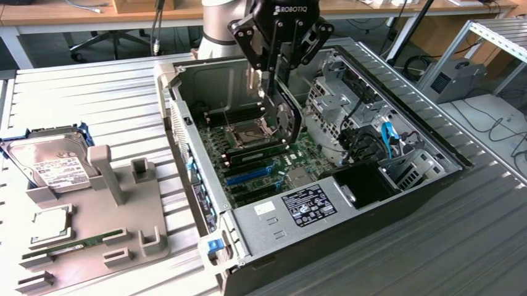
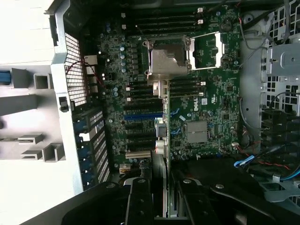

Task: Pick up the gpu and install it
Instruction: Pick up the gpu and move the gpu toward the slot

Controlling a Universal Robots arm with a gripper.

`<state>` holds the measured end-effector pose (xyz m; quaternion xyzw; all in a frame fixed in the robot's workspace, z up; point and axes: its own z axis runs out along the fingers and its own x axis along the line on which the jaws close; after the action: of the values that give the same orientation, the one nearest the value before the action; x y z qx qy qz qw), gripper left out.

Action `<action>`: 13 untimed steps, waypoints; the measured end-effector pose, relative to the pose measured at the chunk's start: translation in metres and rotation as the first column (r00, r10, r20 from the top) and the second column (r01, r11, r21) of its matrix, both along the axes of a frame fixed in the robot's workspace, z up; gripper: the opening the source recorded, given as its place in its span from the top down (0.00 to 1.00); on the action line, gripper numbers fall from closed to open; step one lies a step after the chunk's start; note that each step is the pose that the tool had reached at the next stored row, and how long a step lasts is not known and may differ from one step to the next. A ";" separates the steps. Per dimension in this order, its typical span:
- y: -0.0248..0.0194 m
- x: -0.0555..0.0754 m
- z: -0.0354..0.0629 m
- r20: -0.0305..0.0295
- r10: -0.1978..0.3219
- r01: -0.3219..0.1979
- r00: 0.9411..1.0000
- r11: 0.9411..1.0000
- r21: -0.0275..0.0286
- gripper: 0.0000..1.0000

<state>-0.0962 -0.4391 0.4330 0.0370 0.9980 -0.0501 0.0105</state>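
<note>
Black tool (image 1: 276,83): we are pinching the gpu (image 1: 285,123) on edge.
Case (image 1: 214,86): we are seeing the gpu inside it, at three o'clock of the CPU socket (image 1: 247,134) in the exterior view.

gripper (image 2: 162,185) gripping gpu (image 2: 161,138) edge-on, over motherboard (image 2: 211,117)

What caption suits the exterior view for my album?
Robot fingers hold the gpu on edge above the motherboard inside an open computer case.
</note>
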 end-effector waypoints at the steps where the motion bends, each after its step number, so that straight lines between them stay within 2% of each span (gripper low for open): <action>1: 0.0000 0.001 0.0000 0.000 0.000 0.000 1.000 1.000 0.000 0.74; 13: 0.0000 0.008 -0.0003 0.000 0.000 0.000 1.000 1.000 0.000 0.74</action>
<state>-0.0880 -0.4391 0.4327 0.0371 0.9980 -0.0501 0.0105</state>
